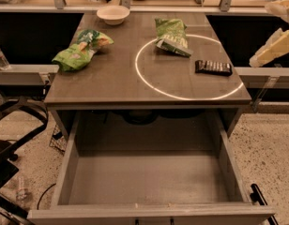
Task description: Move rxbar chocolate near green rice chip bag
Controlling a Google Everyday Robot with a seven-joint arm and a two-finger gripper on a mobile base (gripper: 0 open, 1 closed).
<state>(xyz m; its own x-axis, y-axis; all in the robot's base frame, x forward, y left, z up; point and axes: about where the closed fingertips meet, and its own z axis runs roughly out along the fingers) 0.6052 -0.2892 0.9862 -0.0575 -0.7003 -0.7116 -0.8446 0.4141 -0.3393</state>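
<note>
Rxbar chocolate [213, 67] flat, long axis left-right, end effector [271, 49] far right

Dim, warm light from where I sit. Bright ring [136, 74] glares on worktop [102, 78]; drawer [144, 184] back shadowed. End effector [274, 46] catches light at right edge.

The pale cream gripper [272, 49] is cut off by the right edge; left of it, the dark flat rxbar chocolate [213, 67] has unreadable lettering.
</note>
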